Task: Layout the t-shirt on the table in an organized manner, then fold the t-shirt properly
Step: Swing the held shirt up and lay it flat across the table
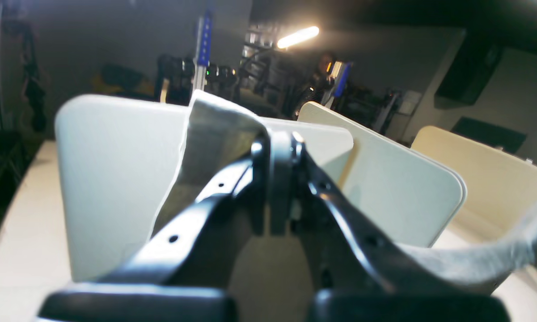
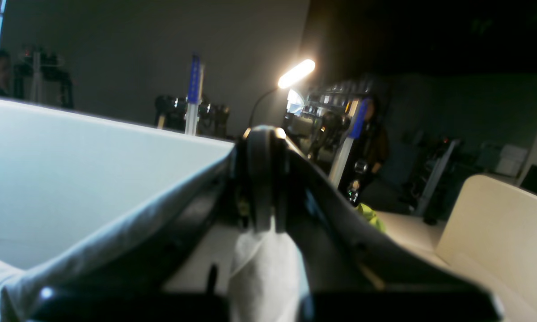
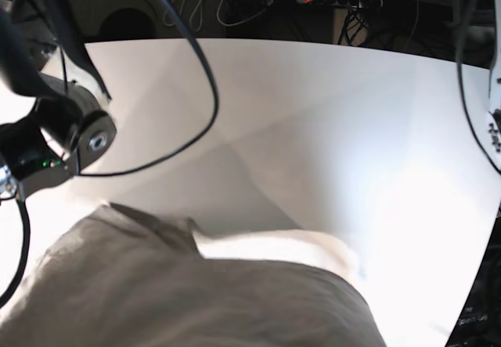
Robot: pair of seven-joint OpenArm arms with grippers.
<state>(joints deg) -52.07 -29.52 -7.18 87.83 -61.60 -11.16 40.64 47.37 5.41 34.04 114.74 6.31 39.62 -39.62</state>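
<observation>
The light grey-beige t-shirt (image 3: 196,300) hangs lifted above the white table (image 3: 329,128) and fills the bottom of the base view. In the left wrist view my left gripper (image 1: 279,145) is shut on the t-shirt (image 1: 214,134); cloth rises beside its fingers and a grey band trails off to the right. My right gripper (image 2: 264,138) is also shut on the t-shirt (image 2: 116,241), whose taut edge runs down to the left, with a fold hanging below the fingers. Neither gripper's tips show in the base view.
Pale grey upright panels (image 1: 116,179) and cream ones (image 1: 487,188) stand on the table (image 1: 22,232) ahead of the left gripper. A yellow-green object (image 2: 371,217) lies on the table past the right gripper. The right arm's joint (image 3: 55,135) and its cables hang at the base view's left.
</observation>
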